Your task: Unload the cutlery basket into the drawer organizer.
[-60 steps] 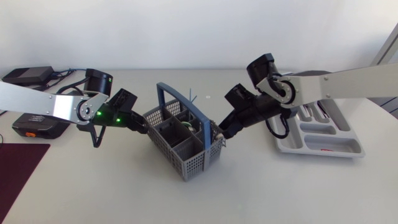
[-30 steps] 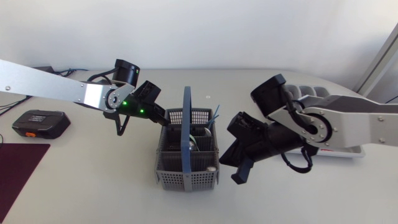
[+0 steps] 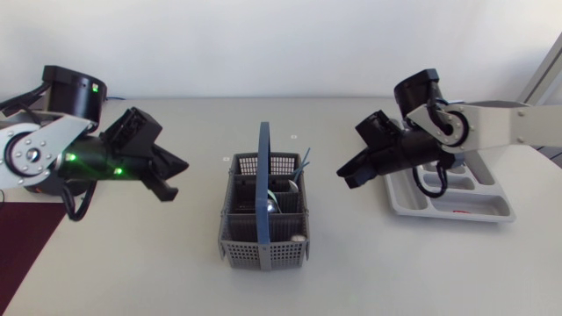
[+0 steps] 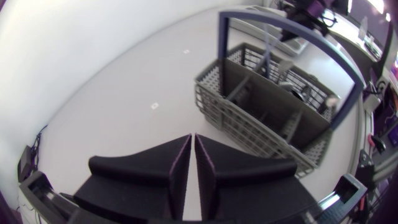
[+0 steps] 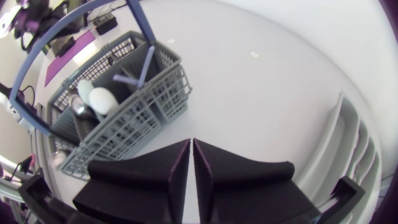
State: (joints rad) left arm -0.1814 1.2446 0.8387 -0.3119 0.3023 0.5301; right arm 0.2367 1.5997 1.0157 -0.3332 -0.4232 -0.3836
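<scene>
Basket: a grey cutlery basket (image 3: 263, 254) stands upright near the middle of the white table (image 3: 395, 272), between the two grippers and touching neither.
Handle: a blue handle (image 3: 263, 175) arches over the basket's middle, crossing above the compartments.
Contents: spoons (image 5: 99, 99) sit bowl-up in one compartment. A blue-handled utensil (image 3: 305, 165) leans out of the corner compartment on the right arm's side.
Organizer: a grey drawer organizer (image 3: 457, 215) lies at the table's right, well apart from the basket. What lies in its slots cannot be made out.
In the way: in the head view the right arm's last link and a dark cable hang over part of the organizer.
Left gripper: the left gripper (image 3: 176, 167) hangs left of the basket and points at it. Its jaws are pressed together with nothing between them.
Right gripper: the right gripper (image 3: 344, 174) hangs between basket and organizer, aimed at the basket's blue-utensil corner. Its jaws are together and empty.
Other things: a maroon mat (image 3: 22, 250) lies at the table's left edge, under the left arm.
</scene>
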